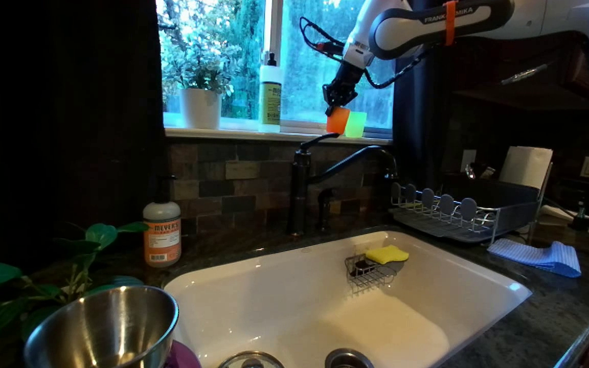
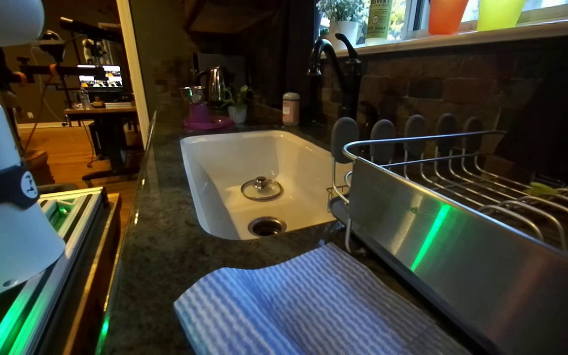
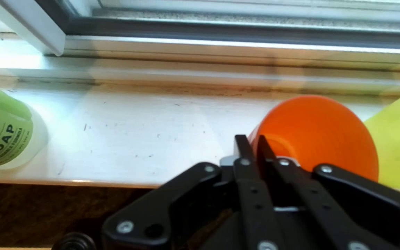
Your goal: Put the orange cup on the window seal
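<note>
The orange cup [image 1: 338, 121] stands upright, or nearly so, on the window seal [image 1: 238, 134], a white ledge under the window. The cup [image 2: 446, 16] and ledge [image 2: 525, 37] also show in an exterior view, where the gripper is out of frame. In the wrist view, my gripper [image 3: 252, 139] has its black fingers close together at the left rim of the orange cup [image 3: 318, 135]. One finger is inside the cup and one outside, with the thin wall pinched between them. The white ledge [image 3: 144, 135] lies directly beneath. The cup's base is hidden in the wrist view.
A small green cup [image 1: 356, 124] stands right beside the orange cup. A soap bottle [image 1: 270, 102] and a white-potted plant [image 1: 200, 108] stand farther along the ledge. The black faucet [image 1: 302, 184] rises below it, in front of the tiles. A dish rack [image 1: 509, 214] stands beside the sink.
</note>
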`<action>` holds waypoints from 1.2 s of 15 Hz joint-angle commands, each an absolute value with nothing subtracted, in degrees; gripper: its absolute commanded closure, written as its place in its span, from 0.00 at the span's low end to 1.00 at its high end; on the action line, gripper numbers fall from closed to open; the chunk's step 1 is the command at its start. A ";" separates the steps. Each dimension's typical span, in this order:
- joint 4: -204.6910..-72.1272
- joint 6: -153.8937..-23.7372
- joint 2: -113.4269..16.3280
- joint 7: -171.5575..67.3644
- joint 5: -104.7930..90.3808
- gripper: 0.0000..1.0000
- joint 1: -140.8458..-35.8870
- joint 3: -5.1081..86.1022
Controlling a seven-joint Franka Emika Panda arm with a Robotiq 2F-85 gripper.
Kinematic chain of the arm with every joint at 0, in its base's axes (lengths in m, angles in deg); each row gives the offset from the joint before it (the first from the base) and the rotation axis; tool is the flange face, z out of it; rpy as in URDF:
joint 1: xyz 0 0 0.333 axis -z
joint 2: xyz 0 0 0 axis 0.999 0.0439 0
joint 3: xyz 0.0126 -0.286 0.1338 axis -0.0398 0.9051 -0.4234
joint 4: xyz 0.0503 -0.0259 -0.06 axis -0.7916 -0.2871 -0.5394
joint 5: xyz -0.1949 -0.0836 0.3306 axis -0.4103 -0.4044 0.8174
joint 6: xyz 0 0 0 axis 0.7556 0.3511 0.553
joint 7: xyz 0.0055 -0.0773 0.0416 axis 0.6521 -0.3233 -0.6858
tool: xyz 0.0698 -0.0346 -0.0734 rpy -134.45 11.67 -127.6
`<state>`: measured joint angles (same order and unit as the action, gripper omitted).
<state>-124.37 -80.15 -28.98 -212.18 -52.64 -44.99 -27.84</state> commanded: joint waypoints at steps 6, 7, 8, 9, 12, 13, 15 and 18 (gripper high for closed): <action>-119.86 -76.12 -29.99 -212.35 -57.11 0.98 -54.56 -19.63; -118.74 -76.50 -30.53 -213.64 -55.64 0.98 -56.71 -16.31; -118.95 -79.36 -34.65 -216.55 -47.57 0.98 -62.58 -6.16; -119.14 -76.52 -29.79 -212.41 -56.63 0.98 -56.79 -17.08; -118.34 -78.12 -29.20 -212.43 -56.31 0.62 -58.58 -14.42; -117.85 -78.75 -29.66 -213.07 -55.56 0.53 -60.07 -11.71; -118.10 -79.40 -29.20 -212.46 -56.28 0.38 -60.20 -11.56; -118.13 -80.60 -30.10 -212.44 -56.56 0.16 -61.70 -9.19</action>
<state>-118.62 -81.12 -31.21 -212.50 -52.60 -63.11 -6.00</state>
